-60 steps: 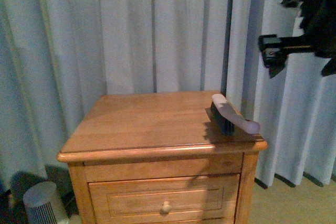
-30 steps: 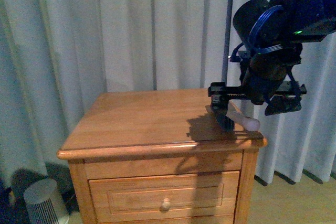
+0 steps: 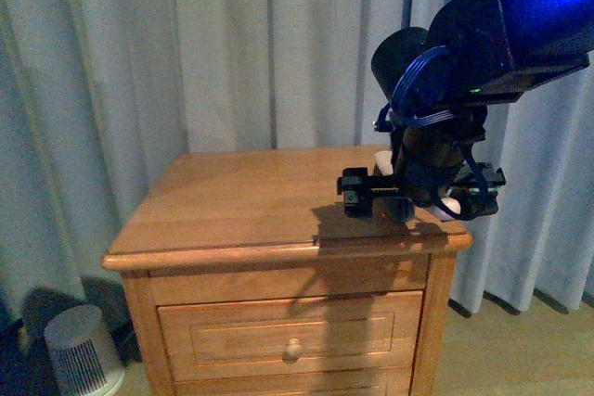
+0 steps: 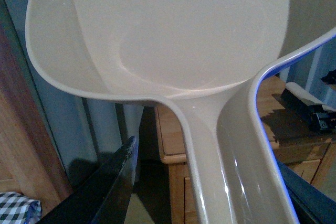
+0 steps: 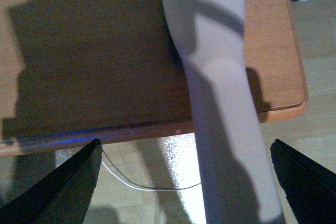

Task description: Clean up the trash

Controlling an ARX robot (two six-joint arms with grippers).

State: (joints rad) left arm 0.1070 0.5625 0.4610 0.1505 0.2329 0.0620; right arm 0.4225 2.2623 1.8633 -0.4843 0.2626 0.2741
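The right gripper hangs low over the right front corner of a honey-coloured wooden nightstand, directly above a hand brush with a pale plastic handle and dark bristles. The brush lies on the top with its handle reaching out past the front edge. In the right wrist view the two black fingers are spread wide, one on either side of the handle and clear of it, gripping nothing. The left gripper has hold of a glossy beige plastic dustpan. The dustpan's handle runs back between the dark fingers and its scoop is raised in the air beside the nightstand, though the contact itself lies below the picture's edge. Pale pleated curtains hang behind the nightstand, and a small white ribbed appliance stands on the floor at its left. The trash shows in none of the views, so its place cannot be told.
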